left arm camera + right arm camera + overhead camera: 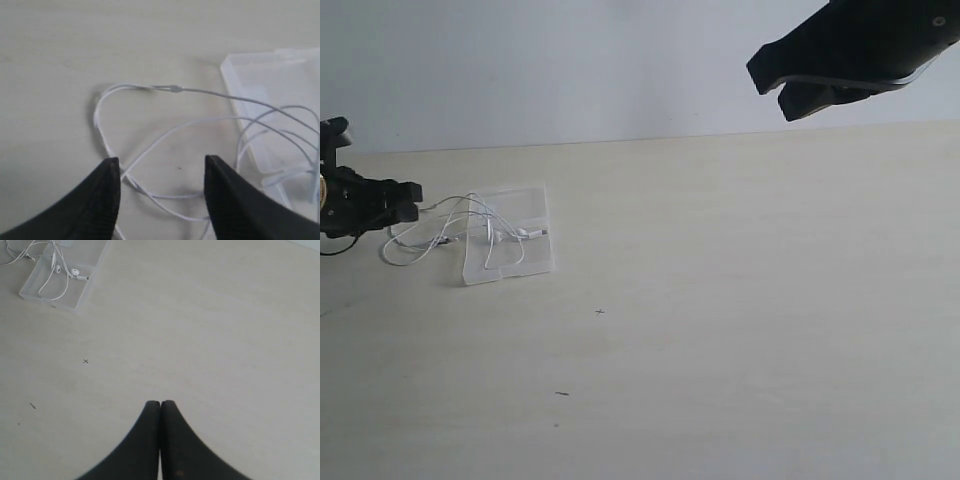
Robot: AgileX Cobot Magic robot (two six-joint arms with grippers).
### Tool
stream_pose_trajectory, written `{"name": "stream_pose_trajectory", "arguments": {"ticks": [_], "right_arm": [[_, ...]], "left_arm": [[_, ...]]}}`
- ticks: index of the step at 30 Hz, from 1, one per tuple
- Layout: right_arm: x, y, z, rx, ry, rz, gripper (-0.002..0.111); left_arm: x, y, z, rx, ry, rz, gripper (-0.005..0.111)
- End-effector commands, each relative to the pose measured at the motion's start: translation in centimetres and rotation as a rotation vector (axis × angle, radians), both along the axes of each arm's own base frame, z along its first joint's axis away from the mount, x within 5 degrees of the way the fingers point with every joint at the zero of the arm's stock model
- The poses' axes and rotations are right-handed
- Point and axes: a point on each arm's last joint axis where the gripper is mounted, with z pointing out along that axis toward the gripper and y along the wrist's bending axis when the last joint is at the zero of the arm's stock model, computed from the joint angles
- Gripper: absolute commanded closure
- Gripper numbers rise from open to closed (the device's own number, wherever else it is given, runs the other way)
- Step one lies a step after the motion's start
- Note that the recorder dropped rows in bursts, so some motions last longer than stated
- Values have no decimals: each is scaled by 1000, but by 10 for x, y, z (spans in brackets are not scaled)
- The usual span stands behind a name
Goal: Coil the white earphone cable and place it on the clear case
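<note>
Left wrist view: left gripper [161, 160] has its jaws spread wide with nothing between them, low over loops of the white earphone cable [172, 89]. The cable is part on, part off. Several strands run onto the clear case [260, 65], and the rest loops on the table [60, 45] beside the case edge. Can't tell if the fingertips touch the wire. Right wrist view shows the earbuds [74, 272] lying on the case. Right gripper [160, 404] is clenched and empty, up in the air well apart from the case.
</note>
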Motion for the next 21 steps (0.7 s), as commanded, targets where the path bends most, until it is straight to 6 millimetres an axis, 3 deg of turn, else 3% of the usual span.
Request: {"name": "stream_pose_trajectory", "arguments": {"ticks": [1, 8, 21], "right_arm": [[0, -1, 1, 10, -9, -6, 108], [0, -1, 1, 10, -9, -6, 108], [0, -1, 1, 9, -5, -6, 108]], "left_arm": [[2, 4, 0, 14, -2, 68, 55], [2, 4, -18, -35, 47, 105, 55], [7, 6, -23, -33, 47, 127, 56]]}}
